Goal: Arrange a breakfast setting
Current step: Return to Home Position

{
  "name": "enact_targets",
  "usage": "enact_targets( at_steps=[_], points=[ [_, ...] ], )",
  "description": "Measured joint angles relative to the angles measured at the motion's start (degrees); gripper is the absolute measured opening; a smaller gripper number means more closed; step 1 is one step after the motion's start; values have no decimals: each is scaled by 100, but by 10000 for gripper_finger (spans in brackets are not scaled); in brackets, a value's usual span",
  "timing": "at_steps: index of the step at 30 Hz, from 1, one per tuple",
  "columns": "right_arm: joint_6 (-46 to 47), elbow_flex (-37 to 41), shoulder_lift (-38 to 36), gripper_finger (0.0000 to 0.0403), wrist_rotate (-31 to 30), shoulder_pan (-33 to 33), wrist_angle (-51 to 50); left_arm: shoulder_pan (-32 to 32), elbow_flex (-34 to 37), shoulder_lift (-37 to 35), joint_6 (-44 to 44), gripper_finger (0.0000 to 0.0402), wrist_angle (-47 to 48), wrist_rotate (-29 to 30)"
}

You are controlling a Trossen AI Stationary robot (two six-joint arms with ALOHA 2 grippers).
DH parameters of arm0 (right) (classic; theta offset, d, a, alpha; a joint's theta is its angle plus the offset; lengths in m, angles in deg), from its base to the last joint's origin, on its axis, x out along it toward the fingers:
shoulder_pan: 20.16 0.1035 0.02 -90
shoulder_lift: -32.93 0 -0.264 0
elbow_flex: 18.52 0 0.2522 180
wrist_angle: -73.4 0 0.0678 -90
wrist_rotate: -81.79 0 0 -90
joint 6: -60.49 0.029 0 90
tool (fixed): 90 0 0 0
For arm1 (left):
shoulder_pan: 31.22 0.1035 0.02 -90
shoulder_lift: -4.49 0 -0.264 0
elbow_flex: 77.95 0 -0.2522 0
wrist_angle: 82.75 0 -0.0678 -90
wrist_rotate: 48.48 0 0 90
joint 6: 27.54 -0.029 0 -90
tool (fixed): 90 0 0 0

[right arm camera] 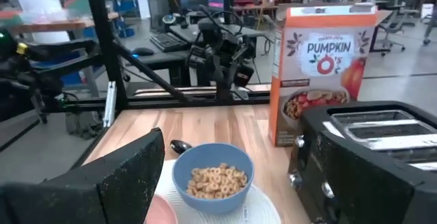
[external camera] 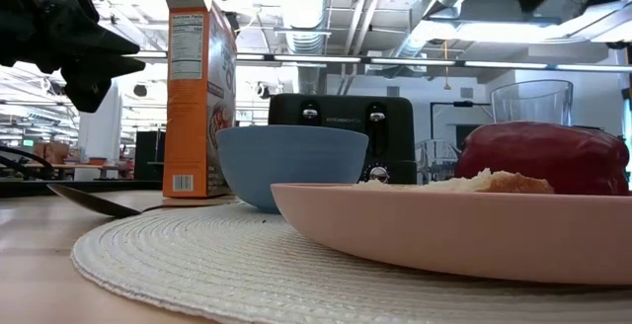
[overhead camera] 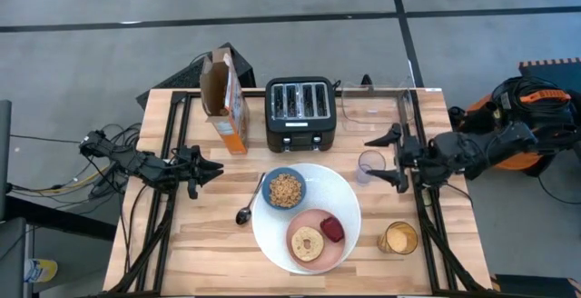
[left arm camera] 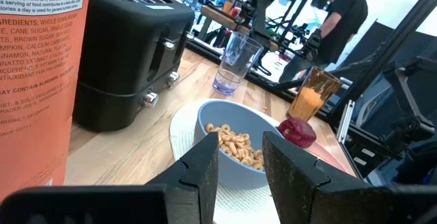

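The setting looks finished to me: the bowl [overhead camera: 284,189] of cereal and the saucer [overhead camera: 320,254] with the bread [overhead camera: 307,242] sit on the round placemat [overhead camera: 343,198], with the spoon [overhead camera: 247,205] and tumbler [overhead camera: 370,165] beside it and the cereal box [overhead camera: 225,98] behind. The left gripper [overhead camera: 207,173] and right gripper [overhead camera: 383,157] both have fingers spread, grasping nothing. I judge the step in hand is the return home; the right arm needs to draw back without clipping the tumbler

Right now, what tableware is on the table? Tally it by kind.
Glasses: 2 (purplish tumbler, amber glass)
Bowls: 1 (blue bowl)
Saucers: 1 (pink saucer)
Spoons: 1 (metal spoon)
Placemats: 1 (white placemat)
Total: 6
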Motion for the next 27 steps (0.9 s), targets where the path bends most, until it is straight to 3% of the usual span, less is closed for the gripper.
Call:
enact_targets(
  at_steps=[7,17,27],
  points=[
    [51,1126,-874,398,44,11,676,0,0,-1,0,100,0,1],
    [540,2273,-1558,398,183,9,1163,2,1,1,0,100,0,-1],
    [456,2812,-2160,397,431,11,1356,1,0,-3,0,100,-4,0]
  ],
)
